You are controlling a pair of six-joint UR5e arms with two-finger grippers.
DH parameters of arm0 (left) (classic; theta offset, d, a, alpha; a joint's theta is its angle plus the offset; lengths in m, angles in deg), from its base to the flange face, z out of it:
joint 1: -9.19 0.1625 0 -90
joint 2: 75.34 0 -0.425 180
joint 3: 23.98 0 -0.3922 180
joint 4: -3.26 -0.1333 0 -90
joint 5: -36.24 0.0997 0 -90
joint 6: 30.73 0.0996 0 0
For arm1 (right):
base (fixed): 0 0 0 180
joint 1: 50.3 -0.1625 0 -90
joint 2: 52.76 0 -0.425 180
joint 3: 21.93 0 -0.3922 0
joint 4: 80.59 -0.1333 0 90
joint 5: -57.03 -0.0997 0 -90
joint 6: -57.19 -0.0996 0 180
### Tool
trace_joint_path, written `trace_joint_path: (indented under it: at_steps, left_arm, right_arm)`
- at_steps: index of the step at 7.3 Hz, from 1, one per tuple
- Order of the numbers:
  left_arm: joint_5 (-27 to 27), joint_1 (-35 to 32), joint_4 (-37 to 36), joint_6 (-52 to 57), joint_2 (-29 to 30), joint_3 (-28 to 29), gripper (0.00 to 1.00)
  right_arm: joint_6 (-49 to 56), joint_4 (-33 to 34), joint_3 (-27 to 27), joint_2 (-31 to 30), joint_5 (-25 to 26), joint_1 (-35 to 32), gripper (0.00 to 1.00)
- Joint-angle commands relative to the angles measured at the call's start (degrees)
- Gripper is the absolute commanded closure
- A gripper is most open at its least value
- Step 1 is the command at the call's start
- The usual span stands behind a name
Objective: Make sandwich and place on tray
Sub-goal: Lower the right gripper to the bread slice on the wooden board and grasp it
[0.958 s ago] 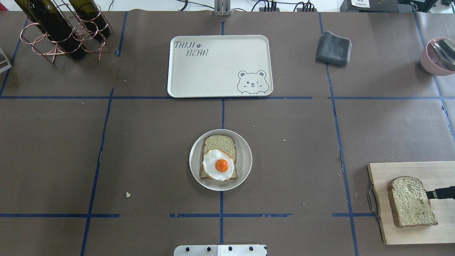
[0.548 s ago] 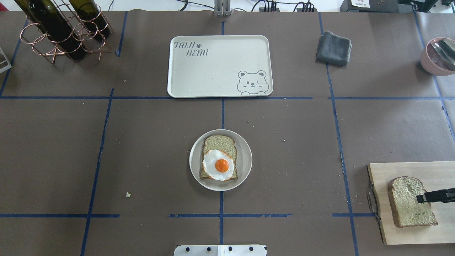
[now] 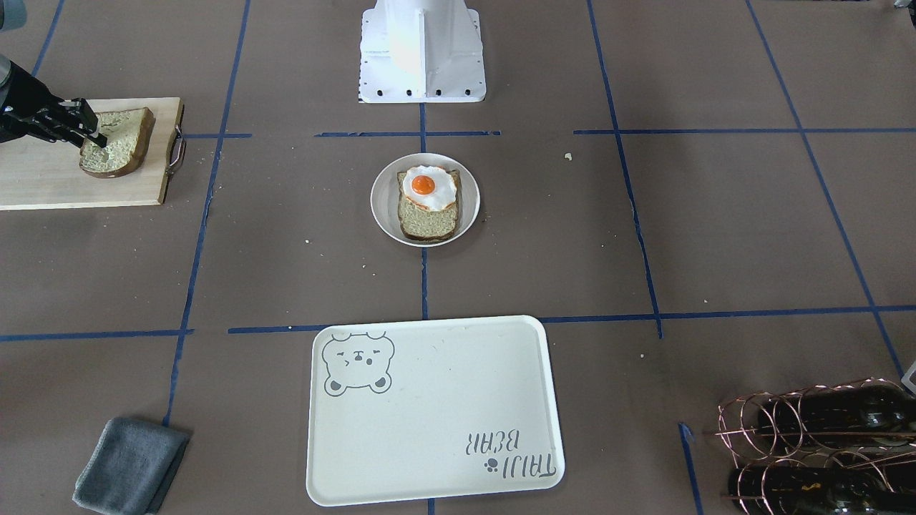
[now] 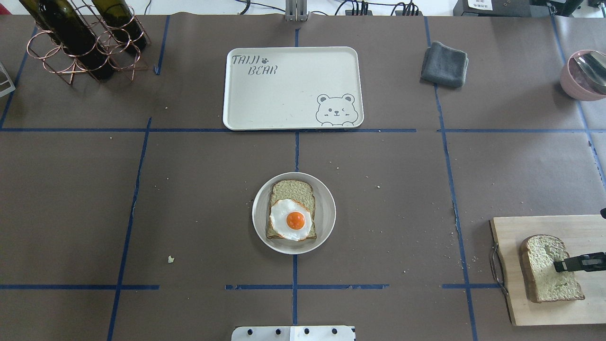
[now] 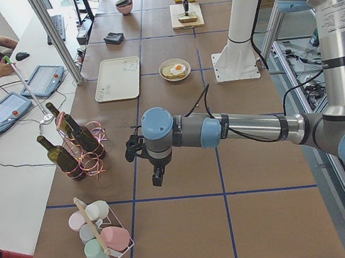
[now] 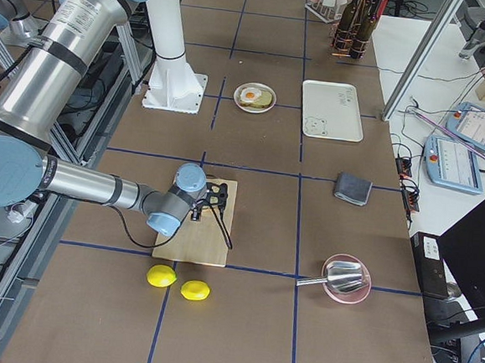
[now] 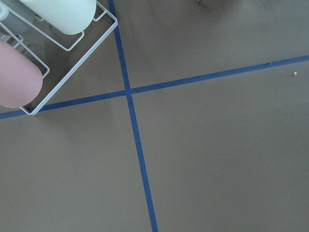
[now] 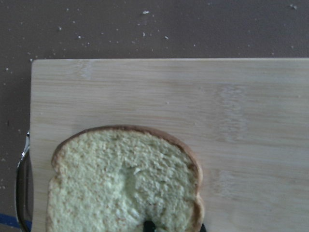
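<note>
Leftward shift of right gripper point(image 4: 558, 264) since earlier frame; now pinches loose slice point(image 4: 539, 253) on cutting board point(image 4: 544, 226), lower right, for stacking over egg-topped slice point(image 4: 293, 190) on centre plate point(image 4: 327, 213). State of left gripper point(image 5: 157, 180): empty; cannot tell whether open or closed.

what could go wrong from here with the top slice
1. The right end effector meets the slice near one edge only; soft bread could tear or flop when carried off the board.
2. The egg sits off-centre on the lower slice, so it may slide when covered.
</note>
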Motion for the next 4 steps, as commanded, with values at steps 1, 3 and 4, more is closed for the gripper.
trace_joint_path:
  at_steps: [1, 3, 4]
  left_arm:
    - [0.0, 0.0, 0.0, 0.0, 0.0, 0.0, 0.0]
    - [0.0, 0.0, 0.0, 0.0, 0.0, 0.0, 0.0]
    - [0.0, 0.0, 0.0, 0.0, 0.0, 0.0, 0.0]
  right_arm:
    - [0.0, -0.1, -0.5, -0.2, -0.1, -0.1, 1.0]
    - [-0.1, -0.4, -1.2, -0.5, -0.8, -0.3, 1.0]
    - [0.1, -0.5, -1.2, -0.5, -0.8, -0.2, 1.0]
